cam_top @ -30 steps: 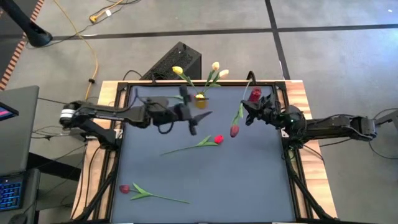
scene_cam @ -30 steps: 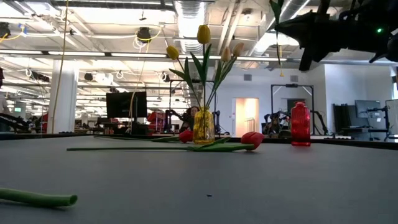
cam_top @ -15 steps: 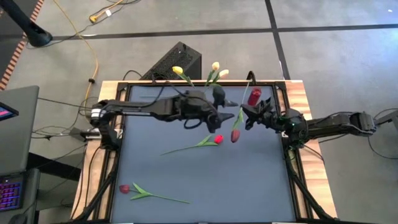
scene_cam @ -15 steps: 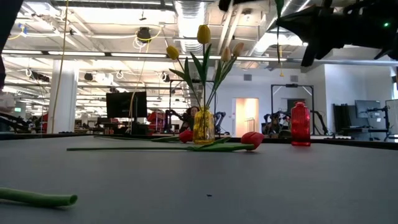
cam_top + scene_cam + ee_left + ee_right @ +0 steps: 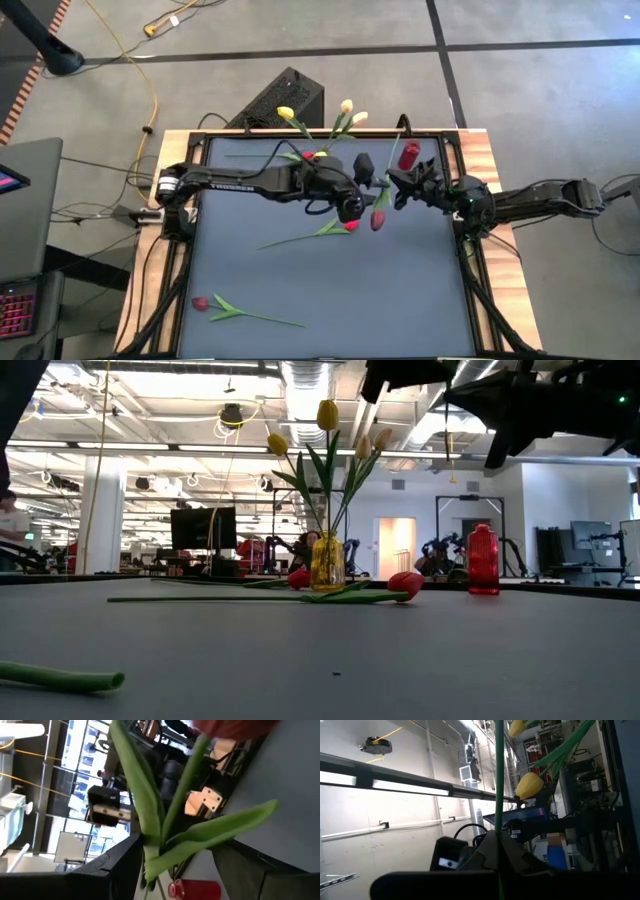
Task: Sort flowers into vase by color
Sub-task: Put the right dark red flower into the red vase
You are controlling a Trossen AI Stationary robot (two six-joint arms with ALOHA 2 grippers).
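Over the middle of the table, the left gripper (image 5: 362, 187) has swung in, jaws wide open, beside the red tulip (image 5: 377, 219) that the right gripper (image 5: 398, 183) has pinched by the stem, so looks like a handoff's coming.

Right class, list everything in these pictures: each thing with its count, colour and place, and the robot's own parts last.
Table: one, dark grey top, wooden edges.
Yellow vase: one, at the table's far edge, holding four yellow or cream tulips.
Red vase: one, far right corner, empty.
Held tulip: one, dark red, hanging head-down from the right gripper.
Loose tulips: red at mid-table; another red by the yellow vase; dark red near the front left.
Black box: one, on the floor behind the table.
Left gripper: jaws open, beside the held tulip.
Right gripper: jaws shut on its stem.
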